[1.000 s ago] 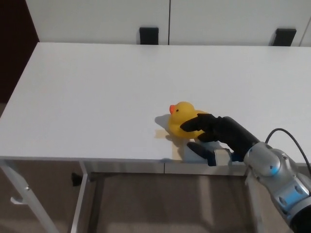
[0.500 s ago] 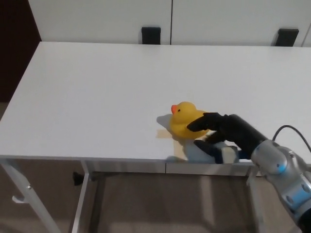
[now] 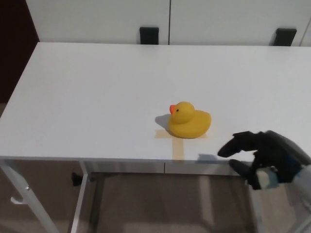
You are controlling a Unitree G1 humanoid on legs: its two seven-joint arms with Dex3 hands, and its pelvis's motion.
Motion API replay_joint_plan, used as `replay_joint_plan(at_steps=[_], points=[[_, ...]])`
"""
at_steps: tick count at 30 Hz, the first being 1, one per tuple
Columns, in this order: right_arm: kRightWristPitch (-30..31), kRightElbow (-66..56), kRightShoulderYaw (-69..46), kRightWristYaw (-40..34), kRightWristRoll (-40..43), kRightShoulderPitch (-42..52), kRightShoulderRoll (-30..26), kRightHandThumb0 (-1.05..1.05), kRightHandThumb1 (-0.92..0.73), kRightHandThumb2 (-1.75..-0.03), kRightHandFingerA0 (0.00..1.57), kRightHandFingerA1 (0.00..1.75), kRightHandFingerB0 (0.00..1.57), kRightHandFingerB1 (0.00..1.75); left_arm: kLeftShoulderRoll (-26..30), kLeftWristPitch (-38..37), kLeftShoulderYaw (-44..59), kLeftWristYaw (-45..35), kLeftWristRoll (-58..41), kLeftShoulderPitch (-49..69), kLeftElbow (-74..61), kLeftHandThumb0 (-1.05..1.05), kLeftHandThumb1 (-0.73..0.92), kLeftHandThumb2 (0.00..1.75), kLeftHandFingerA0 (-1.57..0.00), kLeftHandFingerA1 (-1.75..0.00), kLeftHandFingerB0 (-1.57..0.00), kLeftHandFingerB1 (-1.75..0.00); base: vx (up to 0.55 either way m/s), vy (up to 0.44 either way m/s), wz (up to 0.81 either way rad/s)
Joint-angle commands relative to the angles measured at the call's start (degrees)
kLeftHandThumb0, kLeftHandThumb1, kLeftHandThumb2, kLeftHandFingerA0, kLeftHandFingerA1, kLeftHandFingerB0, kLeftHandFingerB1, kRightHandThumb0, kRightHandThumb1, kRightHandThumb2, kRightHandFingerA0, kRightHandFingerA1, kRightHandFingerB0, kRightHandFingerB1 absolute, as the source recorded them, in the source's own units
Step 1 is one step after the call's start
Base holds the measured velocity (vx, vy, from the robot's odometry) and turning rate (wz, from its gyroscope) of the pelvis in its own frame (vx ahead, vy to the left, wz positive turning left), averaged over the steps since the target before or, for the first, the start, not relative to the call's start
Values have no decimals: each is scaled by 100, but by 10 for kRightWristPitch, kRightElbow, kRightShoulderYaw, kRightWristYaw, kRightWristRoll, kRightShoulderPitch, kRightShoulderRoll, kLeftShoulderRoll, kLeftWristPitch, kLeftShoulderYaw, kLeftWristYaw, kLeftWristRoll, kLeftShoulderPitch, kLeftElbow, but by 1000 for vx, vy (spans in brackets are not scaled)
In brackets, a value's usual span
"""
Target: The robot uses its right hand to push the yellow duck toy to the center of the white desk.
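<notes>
Duck: the yellow duck toy (image 3: 188, 121) sits near the tabletop (image 3: 97, 87) front edge, beak pointing left.
Hand: our right hand (image 3: 262, 154) is apart from it, fingers (image 3: 232, 146) spread, gripping nothing.
Next push: we'd contact its near side low, pushing away steadily.

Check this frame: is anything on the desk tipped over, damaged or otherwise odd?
Nothing stands out. The yellow duck toy sits upright on the white desk, over tan tape marks near the front edge. The right hand is apart from it, open and holding nothing.
</notes>
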Motion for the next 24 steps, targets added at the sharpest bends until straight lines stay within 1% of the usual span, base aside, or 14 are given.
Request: replay_joint_plan(at_steps=[1,3,4,6,8,9,11,15,16,18,20,21,22,24], points=[[-1,-221,-133,90,96,110,-86,-84,-82,-65,101,89,76,53,11,-6,3,8,-1,6,0,-17,63,77,-84,-90,-83,-94,0,0,0],[10,-309,-251,143,199,141,-117,-74,-84,-65,97,81,71,50,13,-1,5,7,-3,4,2,-17,62,78,-83,-89,-82,-94,0,0,0],[19,-338,-298,164,237,150,-130,-74,-84,-65,97,81,71,50,14,-1,6,6,-3,4,3,-17,62,78,-83,-89,-82,-94,0,0,0],[9,-352,-380,182,286,159,-145,-71,-84,-65,99,81,71,53,15,0,4,9,-1,5,3,-15,62,80,-85,-90,-81,-93,0,0,0],[6,-353,-396,184,295,161,-148,-71,-84,-65,99,81,71,53,15,0,4,11,0,5,3,-15,62,80,-85,-90,-81,-93,0,0,0],[7,-334,-459,192,310,172,-156,-68,-83,-65,101,74,69,51,15,1,4,12,-1,5,3,-18,62,78,-84,-90,-84,-95,0,0,0],[19,-308,-545,204,330,192,-167,-67,-82,-65,101,74,70,51,17,3,5,12,-1,3,4,-17,64,76,-83,-88,-82,-93,0,0,0],[32,-299,-585,213,344,205,-171,-67,-82,-65,101,74,70,51,19,6,4,12,0,0,6,-17,64,76,-83,-88,-82,-93,0,0,0],[13,-229,-649,198,339,245,-161,-77,-79,-65,109,77,79,45,17,4,6,13,-2,0,5,-22,63,74,-86,-92,-81,-94,0,0,0],[13,-229,-649,198,339,245,-161,-77,-79,-65,109,77,79,45,17,4,6,13,-2,0,5,-22,63,74,-86,-92,-81,-94,0,0,0],[-10,-143,-730,181,334,294,-149,-77,-79,-65,109,77,79,45,14,2,9,14,-6,1,4,-22,63,74,-86,-92,-81,-94,0,0,0],[-14,-125,-747,179,334,304,-147,-77,-79,-65,109,77,79,45,14,2,10,14,-6,1,4,-22,63,74,-86,-92,-81,-94,0,0,0],[-23,-81,-760,152,323,323,-136,-71,-80,-64,106,70,75,47,13,4,12,16,-8,-1,4,-24,66,69,-87,-95,-83,-97,0,0,0],[-34,-26,-778,119,309,346,-122,-71,-80,-64,106,70,75,47,13,6,14,20,-9,-3,5,-24,66,69,-87,-95,-83,-97,0,0,0]])
